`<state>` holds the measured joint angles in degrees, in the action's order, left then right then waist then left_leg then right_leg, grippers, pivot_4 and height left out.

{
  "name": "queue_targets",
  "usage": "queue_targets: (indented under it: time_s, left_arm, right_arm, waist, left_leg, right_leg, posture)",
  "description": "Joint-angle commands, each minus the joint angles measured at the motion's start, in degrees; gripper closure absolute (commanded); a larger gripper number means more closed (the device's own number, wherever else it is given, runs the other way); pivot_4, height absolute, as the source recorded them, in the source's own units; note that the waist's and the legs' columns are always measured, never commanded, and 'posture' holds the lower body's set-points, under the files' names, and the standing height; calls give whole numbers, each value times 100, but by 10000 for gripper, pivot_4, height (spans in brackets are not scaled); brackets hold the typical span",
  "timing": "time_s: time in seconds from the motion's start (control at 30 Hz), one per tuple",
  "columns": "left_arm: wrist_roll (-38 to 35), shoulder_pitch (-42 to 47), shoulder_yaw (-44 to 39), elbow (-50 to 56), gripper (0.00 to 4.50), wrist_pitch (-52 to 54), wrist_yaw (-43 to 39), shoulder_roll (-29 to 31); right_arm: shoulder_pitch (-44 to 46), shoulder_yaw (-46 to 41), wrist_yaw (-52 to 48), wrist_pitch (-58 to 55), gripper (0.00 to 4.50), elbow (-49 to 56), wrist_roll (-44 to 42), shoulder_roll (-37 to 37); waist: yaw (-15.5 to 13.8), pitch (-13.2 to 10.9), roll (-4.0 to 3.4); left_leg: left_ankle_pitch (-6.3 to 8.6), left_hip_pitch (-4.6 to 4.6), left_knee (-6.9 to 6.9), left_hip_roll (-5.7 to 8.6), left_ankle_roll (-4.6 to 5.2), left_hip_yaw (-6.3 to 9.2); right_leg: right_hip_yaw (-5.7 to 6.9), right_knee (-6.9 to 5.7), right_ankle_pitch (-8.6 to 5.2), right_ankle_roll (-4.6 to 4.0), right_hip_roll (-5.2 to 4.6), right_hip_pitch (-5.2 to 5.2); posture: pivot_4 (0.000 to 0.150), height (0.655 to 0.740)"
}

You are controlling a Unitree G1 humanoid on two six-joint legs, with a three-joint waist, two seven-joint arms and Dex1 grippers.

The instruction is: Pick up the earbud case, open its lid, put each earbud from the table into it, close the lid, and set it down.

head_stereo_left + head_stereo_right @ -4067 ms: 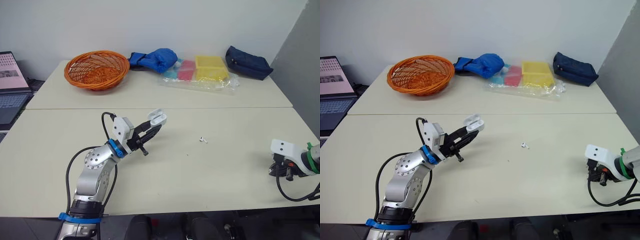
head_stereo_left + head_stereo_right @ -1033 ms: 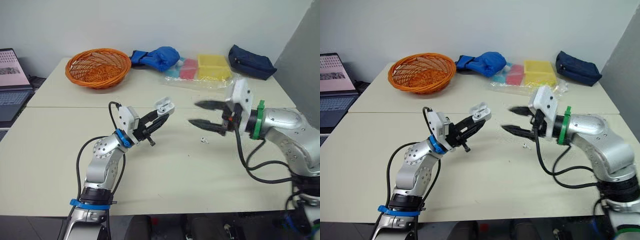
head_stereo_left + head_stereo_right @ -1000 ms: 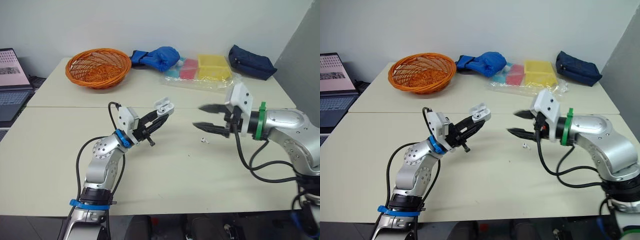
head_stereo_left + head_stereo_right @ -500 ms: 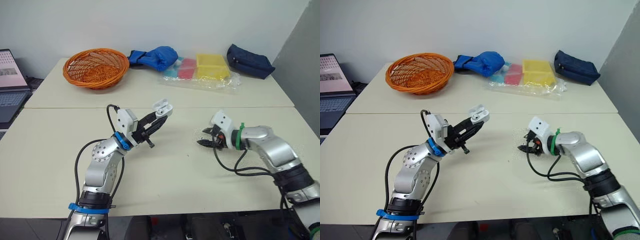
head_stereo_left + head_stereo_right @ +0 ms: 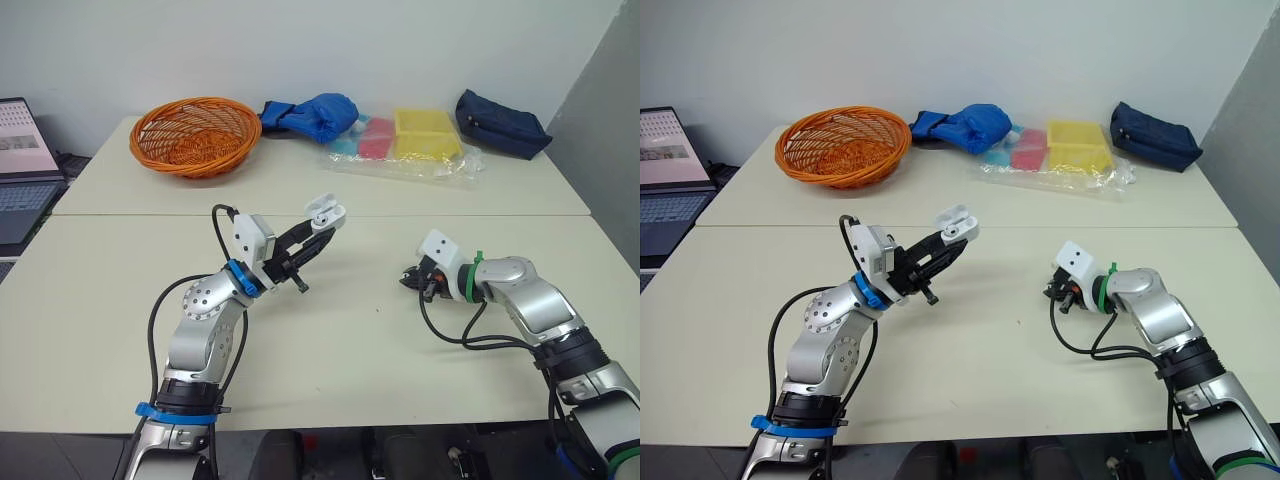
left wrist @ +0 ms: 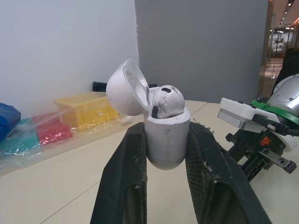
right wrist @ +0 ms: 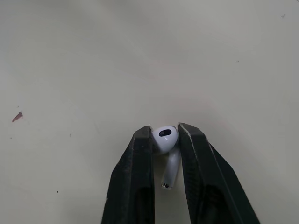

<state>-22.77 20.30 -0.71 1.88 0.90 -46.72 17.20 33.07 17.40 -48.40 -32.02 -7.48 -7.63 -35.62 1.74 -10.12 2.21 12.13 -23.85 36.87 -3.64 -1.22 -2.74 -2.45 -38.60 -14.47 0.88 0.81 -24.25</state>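
- The right gripper (image 7: 164, 132) is clamped on an earbud (image 7: 167, 151). The round head is pinched between the two black fingers, and the stem points back toward the wrist.
- This gripper is held low over the near table (image 5: 340, 350), right of its middle. Whether the earbud is touching the surface cannot be told.
- The left gripper (image 6: 167, 135) is clamped on the earbud case (image 6: 166, 147), which is held upright and raised above the table, left of the middle.
- The lid (image 6: 125, 88) is hinged open and tilted back, and a second earbud (image 6: 166, 101) is seated in the mouth of the case.
- The two grippers are kept well apart, with bare tabletop between them.
- Bare surface is left on every side of the right gripper. The table's front and right edges are both well away from it.
- A seam is seen where the near table is butted against a far table (image 5: 300, 190).
- Along the back of the far table, near the white wall (image 5: 300, 50), an orange basket (image 5: 190, 135), a blue bundle (image 5: 315, 115), a plastic packet (image 5: 415, 140) of yellow and red items and a dark pouch (image 5: 500, 122) are ranged.
- An open laptop (image 5: 22, 150) is placed beyond the tables' left edge, and the right side is closed by a grey partition (image 5: 610, 150).
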Motion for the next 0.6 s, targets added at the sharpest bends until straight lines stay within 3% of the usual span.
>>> queue_targets:
  time_s: [0.03, 0.33, 0.5, 0.6]
  left_arm:
    - [-67, 108, -47, 169, 37564, -53, 40, -1]
    - [-65, 7, -10, 240, 37564, -70, 34, -15]
    - [-49, -130, 28, 339, 37564, -92, 37, -25]
    - [-48, -153, 46, 383, 37564, -78, 59, -43]
  right_arm:
    - [-104, -168, -118, -127, 40963, 225, 81, -238]
    - [-1287, -896, -1512, 32, 40963, 1458, -327, -2291]
    - [-2208, -983, -2243, 1392, 40963, 632, 173, -3525]
    - [-2295, -865, -2396, 1822, 40963, 99, 401, -3712]
  waist:
    - [-5, 0, 0]
    - [-85, -1, -2]
    - [-22, 0, -4]
    - [0, 0, -4]
  left_leg:
    - [0, 0, 0, 0, 0, 0]
    - [3, -10, -9, 7, -1, -6]
    - [3, -1, -17, 3, 0, -11]
    - [3, 1, -17, 4, 0, -22]
  right_leg:
    - [0, 0, 0, 0, 0, 0]
    - [1, 31, -6, 11, -12, 1]
    - [0, 47, 1, 12, -8, 10]
    - [-8, 52, 1, 11, -10, 11]
  posture:
    - [1500, 7400]
    - [1500, 7400]
    - [1500, 7400]
    - [1500, 7400]
